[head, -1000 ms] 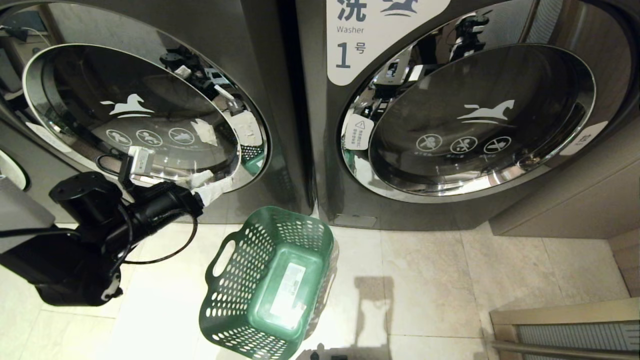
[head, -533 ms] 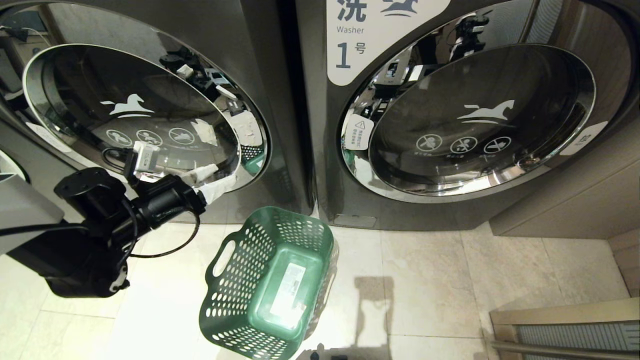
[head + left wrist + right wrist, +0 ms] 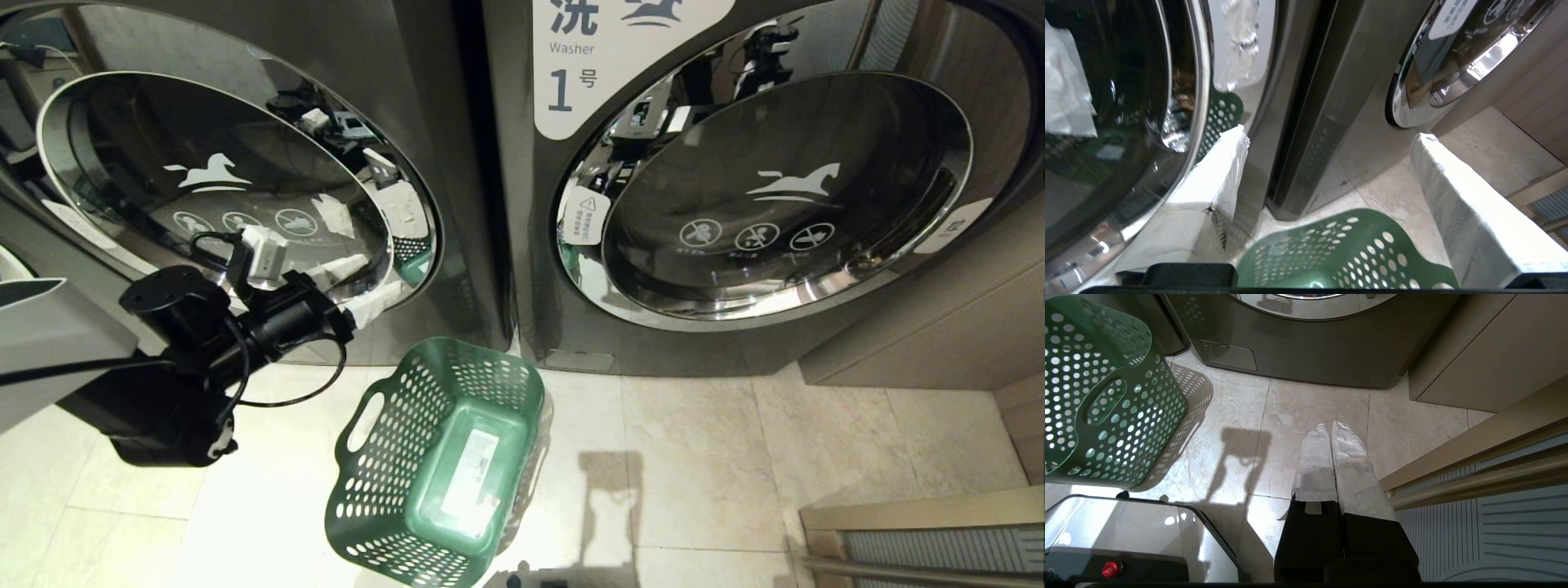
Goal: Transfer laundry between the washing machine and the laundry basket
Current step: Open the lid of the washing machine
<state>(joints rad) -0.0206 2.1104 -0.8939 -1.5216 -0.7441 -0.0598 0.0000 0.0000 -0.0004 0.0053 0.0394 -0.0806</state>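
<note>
While the washing machine (image 3: 237, 188) stays shut, the left gripper (image 3: 367, 286) hangs wide open at its door's lower rim, above the empty laundry basket (image 3: 441, 457). Up close, one finger (image 3: 1224, 171) nearly grazes the chrome; it might scrape. The right gripper (image 3: 1333, 437) rests closed.

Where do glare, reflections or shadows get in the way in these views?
Head view: glare bleaches the floor tiles left of the laundry basket, and the washing machine door glass mirrors the room. Left wrist view: the open left hand hangs by that reflective chrome rim. Right wrist view: the shut right hand hangs over tiles crossed by a hard dark shadow.
</note>
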